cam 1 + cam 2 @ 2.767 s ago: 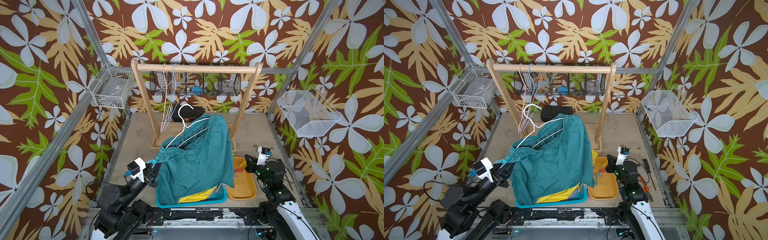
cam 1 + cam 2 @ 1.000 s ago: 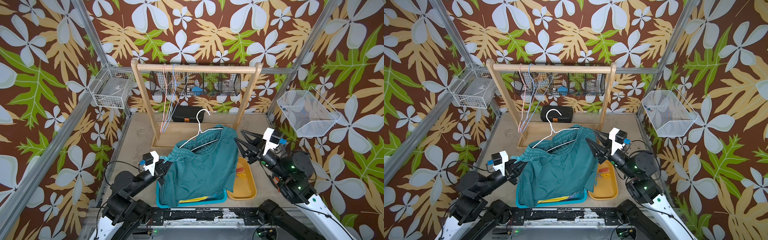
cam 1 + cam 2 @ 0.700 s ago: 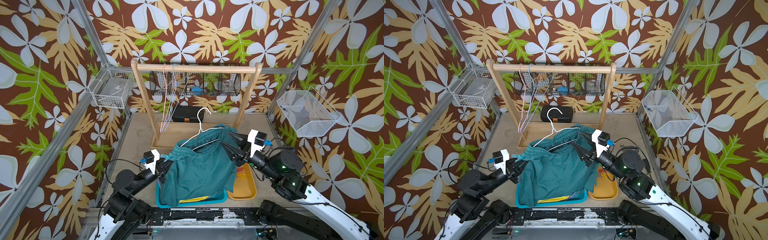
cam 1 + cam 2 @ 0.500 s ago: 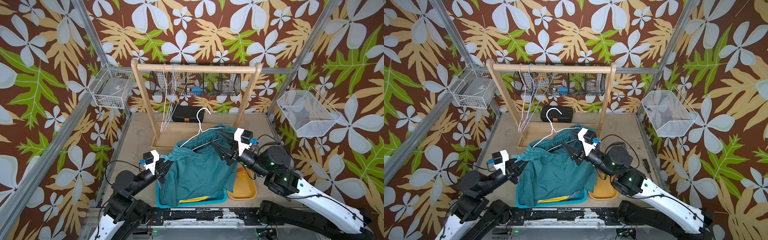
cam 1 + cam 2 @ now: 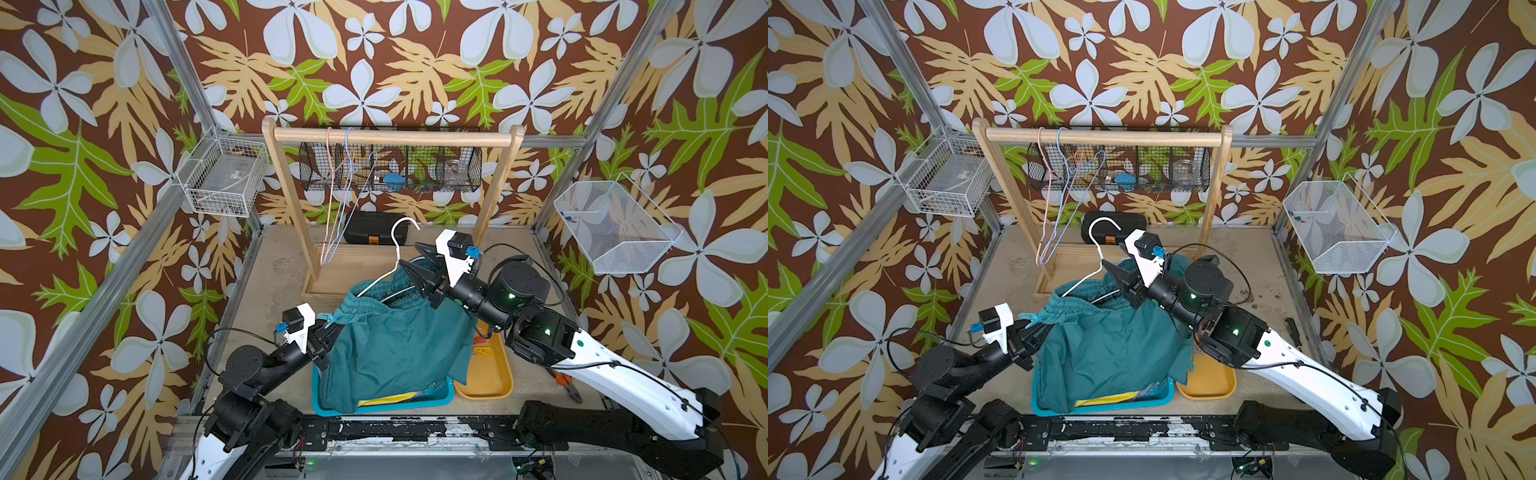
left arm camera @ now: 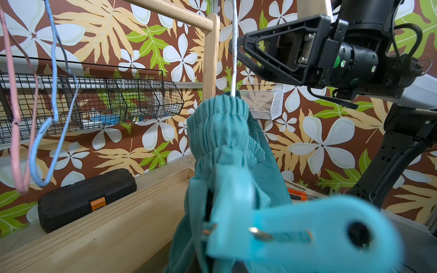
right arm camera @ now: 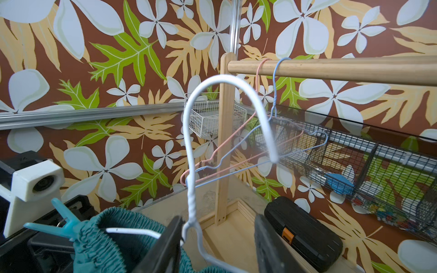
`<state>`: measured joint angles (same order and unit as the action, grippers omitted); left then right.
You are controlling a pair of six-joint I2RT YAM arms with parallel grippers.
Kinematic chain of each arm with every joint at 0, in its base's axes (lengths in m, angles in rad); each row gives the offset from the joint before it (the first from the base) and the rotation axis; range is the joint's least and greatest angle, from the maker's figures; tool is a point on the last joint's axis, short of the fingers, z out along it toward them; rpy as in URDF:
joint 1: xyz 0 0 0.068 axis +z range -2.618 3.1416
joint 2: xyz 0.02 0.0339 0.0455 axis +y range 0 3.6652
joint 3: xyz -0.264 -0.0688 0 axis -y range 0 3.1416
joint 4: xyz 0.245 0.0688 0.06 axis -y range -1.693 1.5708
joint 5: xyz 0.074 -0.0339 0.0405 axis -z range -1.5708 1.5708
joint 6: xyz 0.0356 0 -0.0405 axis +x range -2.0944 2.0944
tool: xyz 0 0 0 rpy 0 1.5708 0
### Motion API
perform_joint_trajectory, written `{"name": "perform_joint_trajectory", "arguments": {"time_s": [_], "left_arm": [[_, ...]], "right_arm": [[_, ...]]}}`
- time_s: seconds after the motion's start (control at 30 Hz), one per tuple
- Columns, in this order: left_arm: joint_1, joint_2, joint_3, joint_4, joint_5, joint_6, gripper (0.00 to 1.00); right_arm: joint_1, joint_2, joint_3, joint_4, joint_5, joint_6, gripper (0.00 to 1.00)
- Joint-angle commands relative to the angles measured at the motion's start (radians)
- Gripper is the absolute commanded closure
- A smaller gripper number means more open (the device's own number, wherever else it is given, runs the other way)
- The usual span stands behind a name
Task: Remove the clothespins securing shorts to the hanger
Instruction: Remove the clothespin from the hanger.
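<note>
The right gripper, released, has moved to frame center astride the hanger, ready to steady it; the left gripper clenches 1 clothespin.

The shorts are matt teal cloth, the peg smooth plastic, the hanger white-coated wire, the rail pale smooth wood, the bench rough.

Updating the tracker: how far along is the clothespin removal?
Done: yellow shorts lie in the blue bin, and what look like loose pins sit in the orange tray. In hand: the left gripper is shut on the teal clothespin clipped to the teal shorts; the right gripper has its jaws open around the white hanger. Left: pull that pin; any pin at the far end is hidden.
</note>
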<state>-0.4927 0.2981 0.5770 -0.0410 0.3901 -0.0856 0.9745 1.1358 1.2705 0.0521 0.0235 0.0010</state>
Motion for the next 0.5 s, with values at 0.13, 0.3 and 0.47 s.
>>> {"name": "perform_joint_trajectory", "arguments": {"time_s": [0.13, 0.3, 0.47], "left_arm": [[0.000, 0.028, 0.021, 0.019, 0.013, 0.043, 1.00], [0.000, 0.034, 0.015, 0.020, 0.012, 0.049, 1.00], [0.000, 0.034, 0.011, 0.016, 0.020, 0.047, 0.99]], "right_arm": [[0.000, 0.047, 0.025, 0.028, -0.064, 0.027, 0.52], [0.001, 0.086, 0.044, 0.050, -0.079, 0.022, 0.69], [0.001, 0.096, 0.037, 0.075, -0.095, 0.030, 1.00]]}}
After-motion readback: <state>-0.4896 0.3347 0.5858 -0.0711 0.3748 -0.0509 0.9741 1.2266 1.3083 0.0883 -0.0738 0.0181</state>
